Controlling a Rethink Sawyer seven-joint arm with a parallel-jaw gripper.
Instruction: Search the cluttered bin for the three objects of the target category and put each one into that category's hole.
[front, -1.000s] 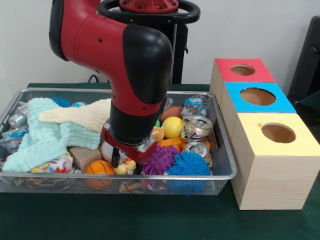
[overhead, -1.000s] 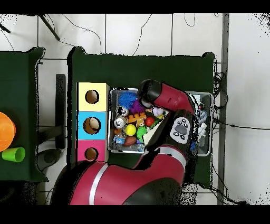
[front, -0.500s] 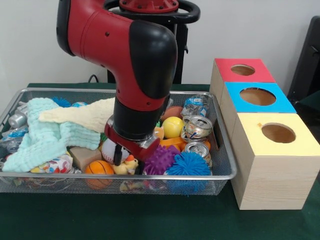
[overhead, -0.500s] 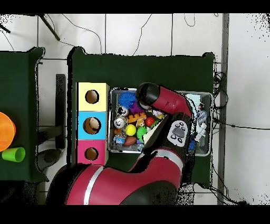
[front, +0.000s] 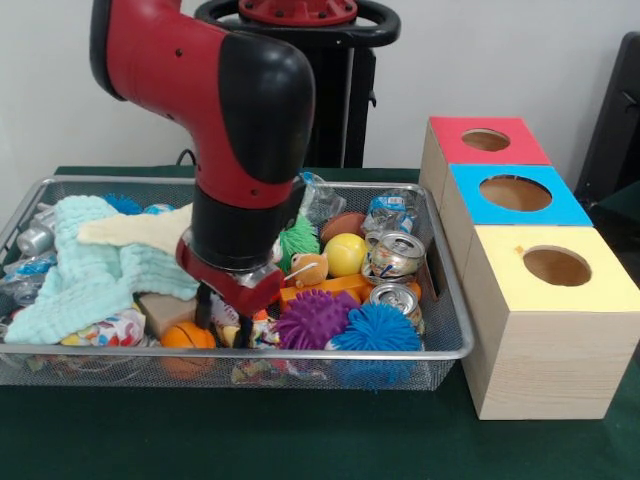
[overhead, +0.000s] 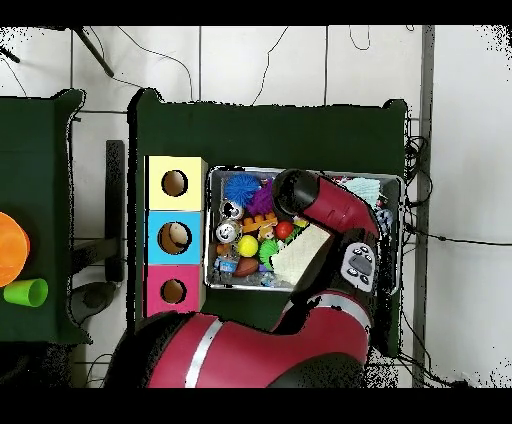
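A wire mesh bin (front: 452, 330) holds mixed toys, cans and cloths. My gripper (front: 223, 318) reaches down into its front middle, fingers (front: 203, 308) apart and open, straddling small toys beside an orange ball (front: 186, 336). A purple spiky ball (front: 312, 320) and a blue spiky ball (front: 375, 328) lie just to its right. Behind them sit a yellow ball (front: 345, 254), a green spiky ball (front: 297, 240) and two crushed cans (front: 396, 256). In the overhead view the arm (overhead: 318, 205) hides the gripper.
Three wooden boxes with round holes stand right of the bin: red-topped (front: 487, 140), blue-topped (front: 515, 192), yellow-topped (front: 555, 267). A pale blue towel (front: 85, 270) and a cream cloth (front: 140, 230) cover the bin's left half. A wood block (front: 165, 312) lies under them.
The arm has swung left along the bin's front, and the gripper still sits low, by the orange ball. The green spiky ball and a small orange toy are uncovered.
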